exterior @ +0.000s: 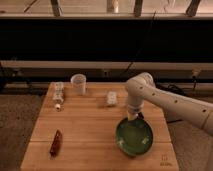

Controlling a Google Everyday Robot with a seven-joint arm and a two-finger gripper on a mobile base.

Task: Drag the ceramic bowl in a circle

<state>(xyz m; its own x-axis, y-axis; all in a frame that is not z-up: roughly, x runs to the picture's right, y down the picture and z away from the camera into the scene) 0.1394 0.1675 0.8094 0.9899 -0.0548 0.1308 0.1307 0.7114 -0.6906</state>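
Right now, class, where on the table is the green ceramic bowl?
In the camera view, the green ceramic bowl sits at the wooden table's front right, directly under the gripper at its far rim, nearer the camera than the small white packet.

pincer [132, 117] tips behind ceramic bowl [134, 138] rim

The gripper [132, 117] is dragging the ceramic bowl [134, 138] by its far rim, near the worktop's [90, 125] right edge. Just beyond it a small white packet [111, 98] is lying. Broad bare wood is stretching leftward; the white cup [78, 83], bottle [59, 95] and dark red bar [55, 143] are sitting well apart.
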